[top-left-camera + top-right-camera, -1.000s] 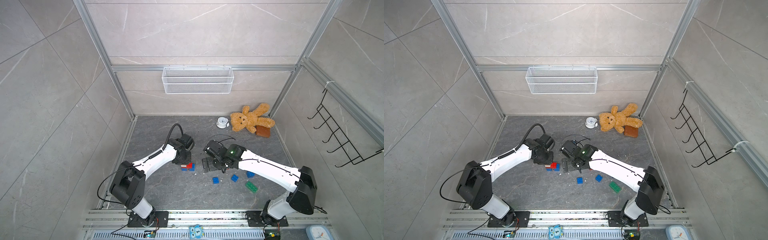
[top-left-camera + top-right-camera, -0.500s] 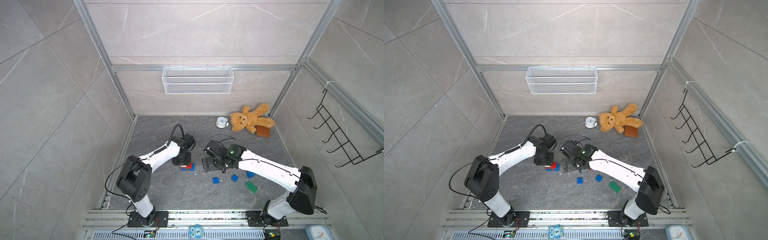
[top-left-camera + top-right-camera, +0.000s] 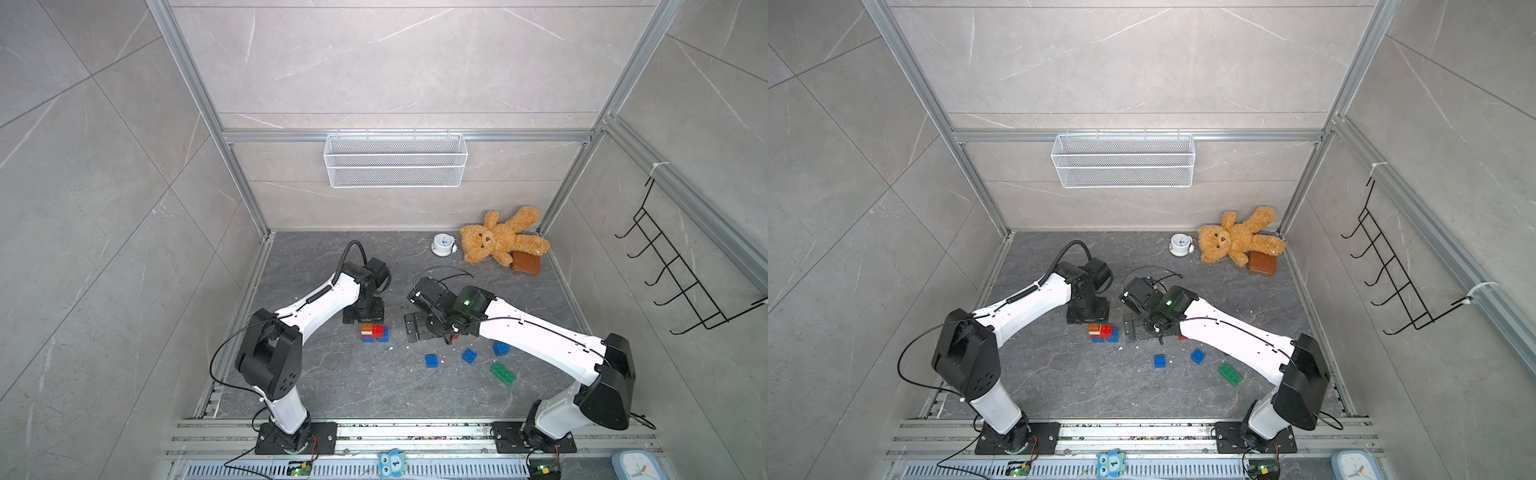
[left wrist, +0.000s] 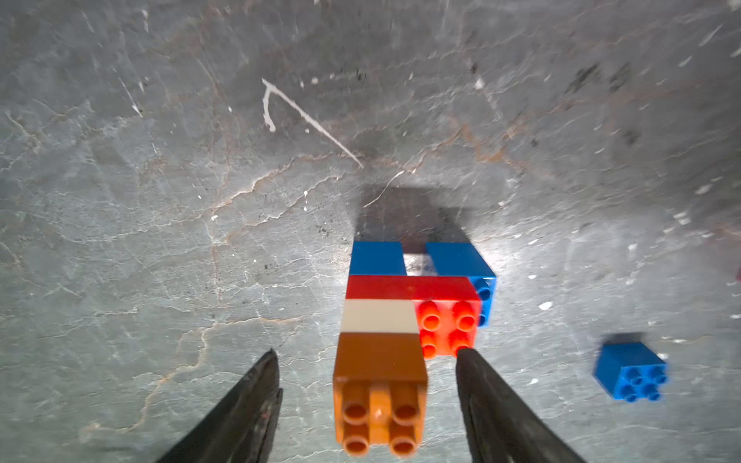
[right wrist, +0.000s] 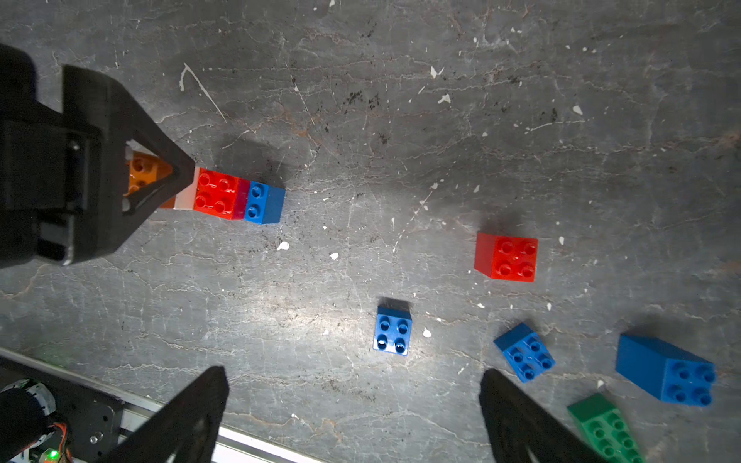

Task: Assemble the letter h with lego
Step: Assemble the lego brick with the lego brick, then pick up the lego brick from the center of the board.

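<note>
The lego stack (image 3: pixel 375 332) stands near the middle of the table (image 3: pixel 332 386). It has two blue legs (image 4: pixel 377 258), a red bridge (image 4: pixel 405 286), a white brick (image 4: pixel 379 316) and the brown brick (image 4: pixel 379 385) on top, and already reads as an h.

The left hand (image 4: pixel 367 352) straddles the brown brick, released, with air on both sides. I judge the placing step done. The next move calls for a straight lift so nothing tips.

The right hand (image 5: pixel 353 373) hangs spread and empty over the loose bricks (image 5: pixel 393 330).

Only the left wrist view shows the gap between the legs up close. Only the right wrist view shows the loose red brick (image 5: pixel 507 258) plainly. In both top views the right arm (image 3: pixel 540 332) all but hides it.
</note>
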